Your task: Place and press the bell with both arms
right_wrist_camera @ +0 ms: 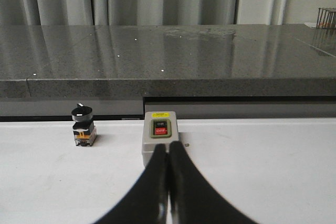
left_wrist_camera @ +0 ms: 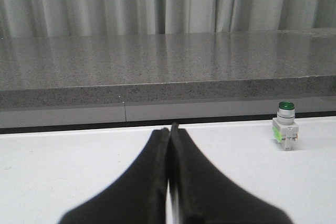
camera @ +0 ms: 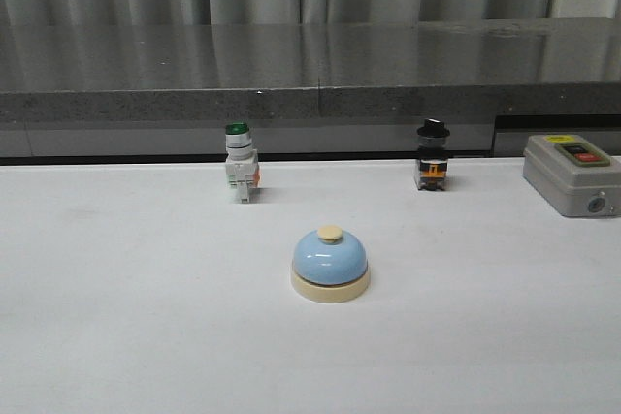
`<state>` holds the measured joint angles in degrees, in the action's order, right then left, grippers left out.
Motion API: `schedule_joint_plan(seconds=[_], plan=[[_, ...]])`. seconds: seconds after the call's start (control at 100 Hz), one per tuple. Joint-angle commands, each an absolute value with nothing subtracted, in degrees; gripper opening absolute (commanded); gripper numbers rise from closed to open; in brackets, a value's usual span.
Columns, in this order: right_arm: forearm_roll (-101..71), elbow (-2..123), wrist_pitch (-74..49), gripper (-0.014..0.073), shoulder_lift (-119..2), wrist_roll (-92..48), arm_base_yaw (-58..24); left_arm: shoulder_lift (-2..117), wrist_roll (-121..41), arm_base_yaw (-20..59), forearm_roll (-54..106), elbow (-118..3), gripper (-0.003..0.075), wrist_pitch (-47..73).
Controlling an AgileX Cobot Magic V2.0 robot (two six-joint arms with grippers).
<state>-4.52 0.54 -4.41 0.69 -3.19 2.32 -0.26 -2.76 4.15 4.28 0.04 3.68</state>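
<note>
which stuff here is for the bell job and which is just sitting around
For the job: bell; left gripper; right gripper.

Just lying about: green-capped switch; black-capped switch; grey on/off box.

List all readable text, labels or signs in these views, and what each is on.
"ON" and "OFF": black and red buttons of the grey rectangular switch box.
Yellow label above those buttons: too small to read.
Light-blue dome bell, green-capped white switch, black-capped switch: no text visible.
</note>
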Motion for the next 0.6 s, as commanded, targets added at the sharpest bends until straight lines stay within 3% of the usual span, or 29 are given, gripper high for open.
schedule_joint_plan(seconds=[0.0,0.59], plan=[[-3.7,-0.8,4.6,-0.0069,1.4,-0.6,2.4,-2.1,-2.4,4.0,4.7,2.5,-0.0020,-0.7],[-3.0,-0.7,3.5,-0.0069,1.4,0.6,2.4,-2.1,-2.4,4.0,4.7,2.5,-0.0020,-0.7]])
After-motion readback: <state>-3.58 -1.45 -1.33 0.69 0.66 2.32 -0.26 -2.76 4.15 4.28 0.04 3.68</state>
